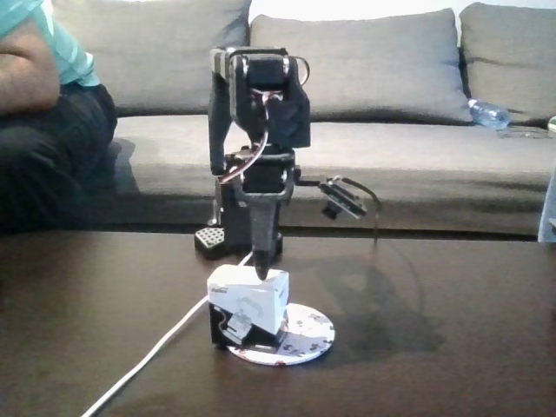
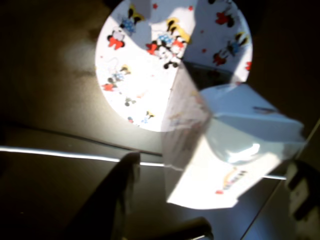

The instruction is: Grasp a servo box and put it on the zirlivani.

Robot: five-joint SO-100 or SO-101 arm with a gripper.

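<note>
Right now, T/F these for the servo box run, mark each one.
1. The servo box sits on the zirlivani. True, near its left edge in the fixed view.
2. The disc is plain white. False: the wrist view shows cartoon mouse prints on it.
3. The gripper is right above the box top. True.
4. The box lies on the sofa. False: it is on the dark table.
5. A white cable runs across the table. True.

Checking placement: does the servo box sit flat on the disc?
Tilted: the servo box leans, one edge raised, partly on the disc.
</note>
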